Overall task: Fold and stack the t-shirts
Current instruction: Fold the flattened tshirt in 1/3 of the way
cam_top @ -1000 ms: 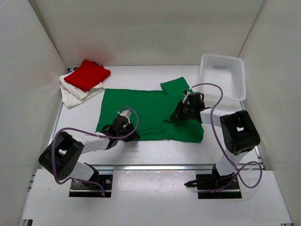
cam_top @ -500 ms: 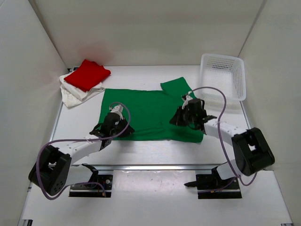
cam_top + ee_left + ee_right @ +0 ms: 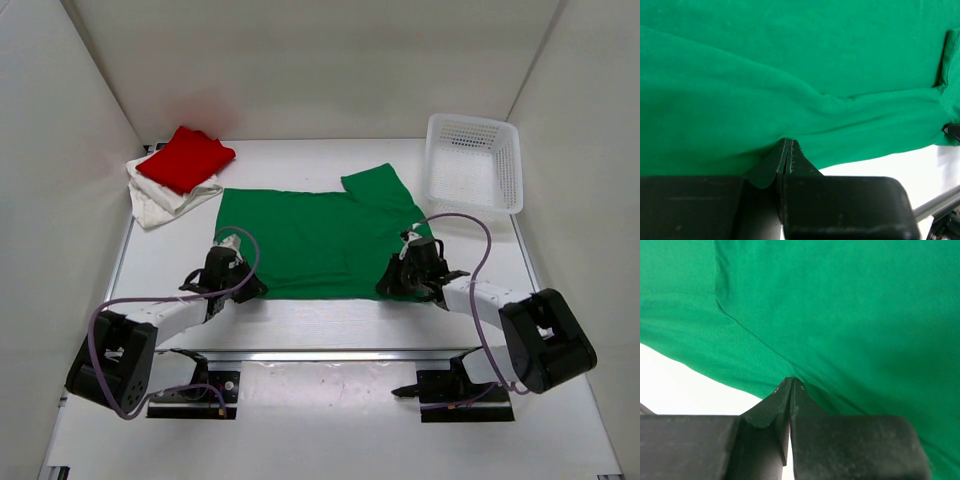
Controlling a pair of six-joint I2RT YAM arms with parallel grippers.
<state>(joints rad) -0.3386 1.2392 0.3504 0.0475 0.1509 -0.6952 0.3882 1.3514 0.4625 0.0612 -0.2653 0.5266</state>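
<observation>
The green t-shirt (image 3: 315, 235) lies spread flat in the middle of the table, one sleeve (image 3: 375, 185) pointing to the far right. My left gripper (image 3: 232, 280) sits at its near left corner, shut on the hem; up close the tips (image 3: 786, 144) pinch a raised ridge of green cloth (image 3: 790, 75). My right gripper (image 3: 398, 280) is at the near right corner, likewise shut on the cloth edge (image 3: 791, 382). The red t-shirt (image 3: 186, 158) lies folded on top of the off-white t-shirt (image 3: 158, 203) at the far left.
A white perforated basket (image 3: 475, 150) stands at the far right. White walls close in the table on three sides. The arm bases and a metal rail (image 3: 320, 355) run along the near edge.
The left gripper has slid leftward and the right one toward the near edge and rightward, drawing the green t-shirt's near edge out toward its corners.
</observation>
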